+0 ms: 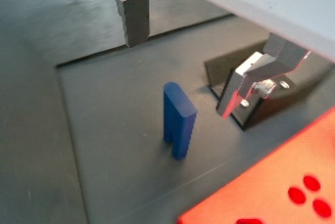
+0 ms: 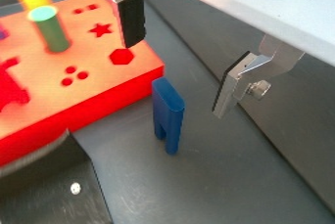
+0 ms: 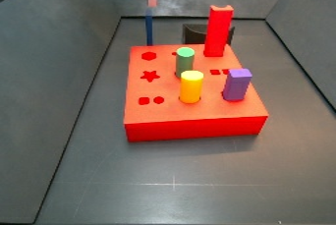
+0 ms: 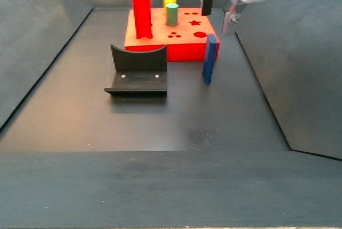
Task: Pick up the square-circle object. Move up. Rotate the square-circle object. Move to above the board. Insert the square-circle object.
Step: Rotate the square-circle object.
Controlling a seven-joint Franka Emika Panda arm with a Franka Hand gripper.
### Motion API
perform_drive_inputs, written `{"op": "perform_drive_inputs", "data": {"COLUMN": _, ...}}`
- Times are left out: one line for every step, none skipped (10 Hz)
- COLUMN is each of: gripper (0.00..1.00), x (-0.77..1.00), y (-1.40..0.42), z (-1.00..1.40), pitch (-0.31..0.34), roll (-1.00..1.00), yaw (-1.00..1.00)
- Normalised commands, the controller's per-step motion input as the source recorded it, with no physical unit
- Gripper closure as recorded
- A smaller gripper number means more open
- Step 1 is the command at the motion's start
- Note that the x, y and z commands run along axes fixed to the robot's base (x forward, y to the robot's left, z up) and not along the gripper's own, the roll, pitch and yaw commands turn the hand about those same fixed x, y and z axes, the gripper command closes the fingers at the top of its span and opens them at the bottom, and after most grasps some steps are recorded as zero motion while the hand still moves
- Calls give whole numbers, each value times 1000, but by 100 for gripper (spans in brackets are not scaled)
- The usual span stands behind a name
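Presently catalogued: the square-circle object [image 1: 178, 120] — a slim blue piece standing upright on the dark floor, just beside the board [image 2: 78, 81] in a wrist view, and in front of the board's right corner, to the right of the fixture [image 4: 138, 70], in a side view [image 4: 211, 60]. The gripper [image 1: 197, 47] hangs above the piece, its fingers [image 1: 135, 18] spread apart with nothing between them, clear of the piece's top. On the board — a tall red block [image 3: 218, 29], a green peg [image 3: 186, 61], a yellow peg [image 3: 192, 85] and a purple peg [image 3: 238, 84], all upright. The fixture also shows in a wrist view [image 1: 262, 96], near the blue piece.
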Motion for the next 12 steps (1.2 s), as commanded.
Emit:
{"op": "perform_drive_inputs", "data": {"gripper": 0, "x": 3, "y": -9, "z": 6, "pitch": 11, "roll": -2, "yaw": 1000}}
{"op": "perform_drive_inputs", "data": {"gripper": 0, "x": 3, "y": -9, "z": 6, "pitch": 12, "roll": -2, "yaw": 1000}}
{"op": "perform_drive_inputs", "data": {"gripper": 0, "x": 3, "y": -9, "z": 6, "pitch": 13, "roll": -2, "yaw": 1000}}
{"op": "perform_drive_inputs", "data": {"gripper": 0, "x": 3, "y": -9, "z": 6, "pitch": 13, "roll": -2, "yaw": 1000}}
{"op": "perform_drive_inputs", "data": {"gripper": 0, "x": 3, "y": -9, "z": 6, "pitch": 15, "roll": -2, "yaw": 1000}}
{"op": "perform_drive_inputs", "data": {"gripper": 0, "x": 3, "y": -9, "z": 6, "pitch": 16, "roll": -3, "yaw": 1000}}
{"op": "perform_drive_inputs", "data": {"gripper": 0, "x": 3, "y": -9, "z": 6, "pitch": 17, "roll": -3, "yaw": 1000}}
{"op": "perform_drive_inputs", "data": {"gripper": 0, "x": 3, "y": -9, "z": 6, "pitch": 19, "roll": -3, "yaw": 1000}}
{"op": "perform_drive_inputs", "data": {"gripper": 0, "x": 3, "y": -9, "z": 6, "pitch": 21, "roll": -3, "yaw": 1000}}
{"op": "perform_drive_inputs", "data": {"gripper": 0, "x": 3, "y": -9, "z": 6, "pitch": 23, "roll": -4, "yaw": 1000}}
{"op": "perform_drive_inputs", "data": {"gripper": 0, "x": 3, "y": -9, "z": 6, "pitch": 26, "roll": -4, "yaw": 1000}}
{"op": "perform_drive_inputs", "data": {"gripper": 0, "x": 3, "y": -9, "z": 6, "pitch": 30, "roll": -5, "yaw": 1000}}
